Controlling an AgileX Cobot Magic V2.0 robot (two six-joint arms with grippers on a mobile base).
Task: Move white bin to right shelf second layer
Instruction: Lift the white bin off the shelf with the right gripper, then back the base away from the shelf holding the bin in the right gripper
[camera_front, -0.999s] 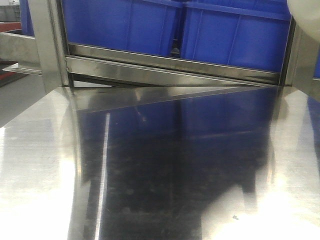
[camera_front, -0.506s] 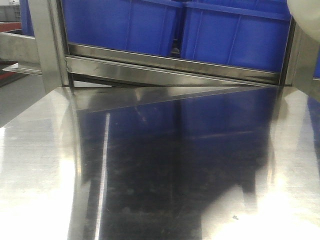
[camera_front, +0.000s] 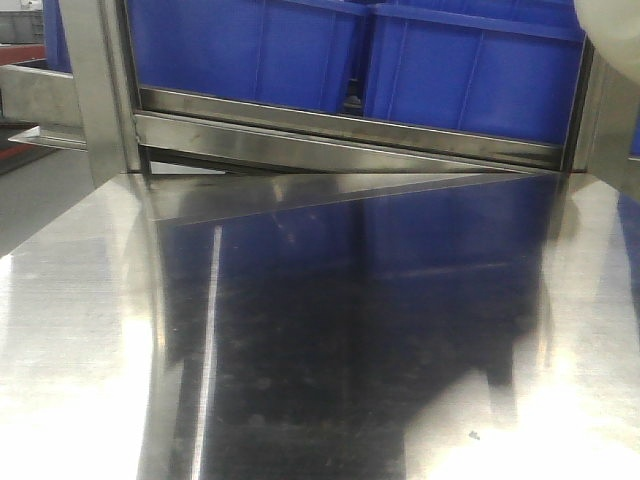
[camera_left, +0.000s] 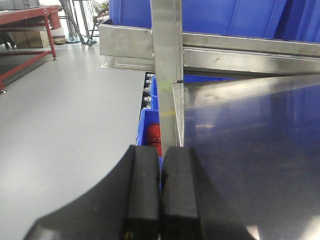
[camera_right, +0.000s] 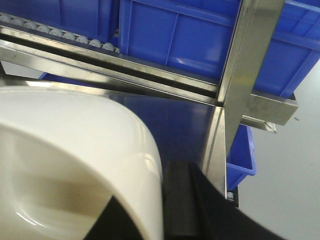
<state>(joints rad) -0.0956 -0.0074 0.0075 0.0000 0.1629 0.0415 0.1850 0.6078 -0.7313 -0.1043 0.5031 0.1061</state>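
Note:
The white bin (camera_right: 75, 150) fills the lower left of the right wrist view, glossy and off-white. My right gripper (camera_right: 155, 200) is shut on its rim wall, with one black finger inside the bin and the other finger (camera_right: 182, 185) outside. A corner of the bin (camera_front: 612, 22) shows at the top right of the front view, held above the steel tabletop (camera_front: 80, 350). My left gripper (camera_left: 160, 180) is shut and empty, at the tabletop's left edge. A rack level with white rollers (camera_right: 50, 32) carries blue crates; I cannot tell if it is the right shelf's second layer.
Large blue crates (camera_front: 250, 50) stand on the rack behind a steel front bar (camera_front: 340, 125). Steel posts rise at the left (camera_front: 95, 90) and the right (camera_right: 240, 70). A blue crate with red contents (camera_left: 152, 132) sits below the table's left edge. A red bench (camera_left: 25, 20) stands across the grey floor.
The front view has shifted very slightly. The bin corner stays at the top right, and nothing else has visibly moved.

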